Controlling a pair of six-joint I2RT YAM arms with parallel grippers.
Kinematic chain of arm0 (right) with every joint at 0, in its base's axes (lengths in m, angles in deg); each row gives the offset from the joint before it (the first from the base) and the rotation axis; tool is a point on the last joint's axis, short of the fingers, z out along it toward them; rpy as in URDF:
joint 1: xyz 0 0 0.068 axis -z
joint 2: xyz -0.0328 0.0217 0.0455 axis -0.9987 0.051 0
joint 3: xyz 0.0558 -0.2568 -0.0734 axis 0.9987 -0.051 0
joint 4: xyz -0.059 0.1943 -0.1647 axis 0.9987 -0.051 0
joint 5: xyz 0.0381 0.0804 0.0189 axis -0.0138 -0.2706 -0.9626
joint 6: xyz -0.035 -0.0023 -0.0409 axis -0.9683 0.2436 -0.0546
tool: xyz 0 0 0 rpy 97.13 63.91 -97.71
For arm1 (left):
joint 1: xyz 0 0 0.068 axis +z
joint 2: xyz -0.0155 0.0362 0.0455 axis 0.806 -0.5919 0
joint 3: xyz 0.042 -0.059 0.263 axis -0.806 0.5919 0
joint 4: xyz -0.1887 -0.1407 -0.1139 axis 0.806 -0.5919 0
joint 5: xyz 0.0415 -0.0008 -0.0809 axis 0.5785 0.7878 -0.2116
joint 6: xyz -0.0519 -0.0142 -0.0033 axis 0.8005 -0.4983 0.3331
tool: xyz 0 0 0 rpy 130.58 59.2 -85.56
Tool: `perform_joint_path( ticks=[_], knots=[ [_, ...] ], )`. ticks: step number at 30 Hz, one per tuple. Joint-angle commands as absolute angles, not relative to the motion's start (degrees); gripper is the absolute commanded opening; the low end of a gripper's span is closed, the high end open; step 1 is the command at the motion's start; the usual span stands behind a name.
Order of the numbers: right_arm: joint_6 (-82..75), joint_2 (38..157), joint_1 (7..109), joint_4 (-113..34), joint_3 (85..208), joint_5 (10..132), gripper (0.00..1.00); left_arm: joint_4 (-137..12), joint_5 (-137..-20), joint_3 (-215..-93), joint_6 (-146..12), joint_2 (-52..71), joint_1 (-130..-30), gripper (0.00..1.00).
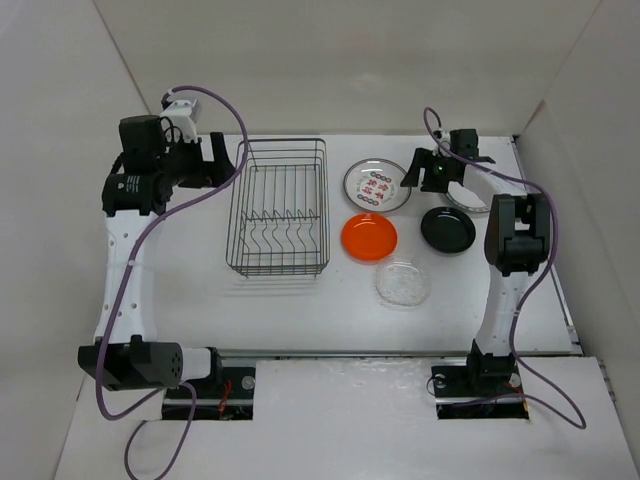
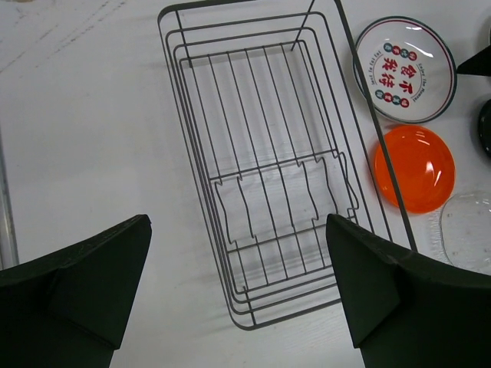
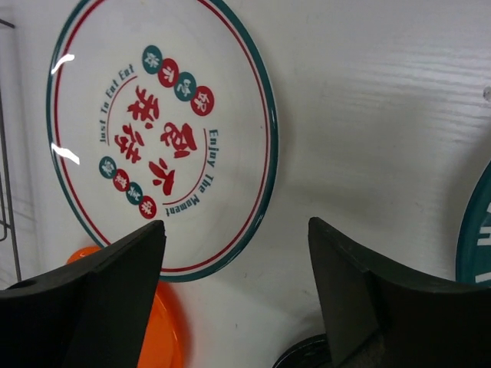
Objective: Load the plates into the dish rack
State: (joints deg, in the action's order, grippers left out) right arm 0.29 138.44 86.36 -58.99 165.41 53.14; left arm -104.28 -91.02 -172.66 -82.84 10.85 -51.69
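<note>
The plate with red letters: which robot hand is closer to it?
Right. The right gripper hovers by the edge of the plate with red letters. The left gripper is far off, on the other side of the dish rack.

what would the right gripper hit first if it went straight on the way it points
Likely the rim of the white plate with red motifs, or bare table just beside it; the open right gripper points there, depth unclear.

White table (image 1: pixel 300 310) carries dish rack (image 1: pixel 280 205); beside it red-motif plate (image 1: pixel 377 185), orange plate (image 1: pixel 369 236), black plate (image 1: pixel 447 230), glass plate (image 1: pixel 402 284).
</note>
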Motion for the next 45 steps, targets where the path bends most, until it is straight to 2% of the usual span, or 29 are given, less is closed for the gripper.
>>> perform_joint_path(
  ticks=[1,5,8,11,15,18,19,20,21,22,26,29,32,38,42,45],
  knots=[
    [1.7,139.4,86.8,-59.6,169.6,53.1,0.78,-104.6,-93.7,-175.8,-83.5,10.6,-51.4,0.95],
    [3.0,142.1,86.2,-61.5,172.1,51.0,0.76,-105.1,-93.7,-175.8,-83.0,10.0,-51.4,0.99],
    [3.6,144.9,86.2,-63.6,173.7,49.5,0.68,-105.1,-93.7,-175.8,-83.0,9.5,-51.4,0.99],
    [5.1,146.6,85.7,-63.7,174.4,49.5,0.66,-105.1,-93.7,-175.8,-83.0,9.5,-51.4,0.99],
    [6.4,148.1,85.7,-65.0,175.6,49.5,0.57,-105.1,-93.7,-175.8,-83.0,9.5,-51.4,0.99],
    [9.9,148.8,86.9,-65.0,176.1,50.6,0.39,-105.7,-93.1,-175.8,-83.0,9.5,-51.4,0.99],
    [9.9,148.8,86.9,-65.8,176.8,50.6,0.26,-105.7,-92.6,-175.8,-83.0,9.5,-51.4,0.99],
    [10.8,149.3,86.9,-65.8,176.8,50.6,0.21,-105.7,-92.6,-175.8,-83.0,9.5,-51.4,0.99],
    [11.4,149.3,86.9,-65.8,176.8,51.1,0.21,-105.7,-92.6,-175.8,-83.0,10.0,-51.4,0.99],
    [11.4,149.3,86.9,-66.3,177.4,51.1,0.14,-105.7,-92.6,-175.8,-83.0,10.0,-51.4,0.99],
    [12.5,150.4,87.4,-66.8,178.6,51.1,0.00,-105.7,-92.0,-175.3,-83.5,10.0,-51.4,0.99],
    [15.2,148.9,88.6,-64.4,177.0,52.9,0.00,-105.1,-92.0,-174.8,-83.5,10.0,-51.4,0.99],
    [20.0,142.1,89.1,-58.2,171.1,55.5,0.00,-104.1,-92.6,-174.8,-84.1,10.0,-51.4,0.99],
    [26.3,126.4,89.1,-46.0,164.3,60.8,0.00,-101.6,-95.0,-183.7,-83.5,3.9,-52.8,0.99],
    [24.5,118.3,86.9,-40.0,160.7,60.9,0.00,-100.4,-99.7,-190.4,-82.4,-1.4,-56.1,0.96],
    [20.2,113.9,85.1,-38.6,159.5,58.4,0.00,-99.2,-106.2,-194.9,-80.6,-5.7,-57.7,1.00]
  ],
)
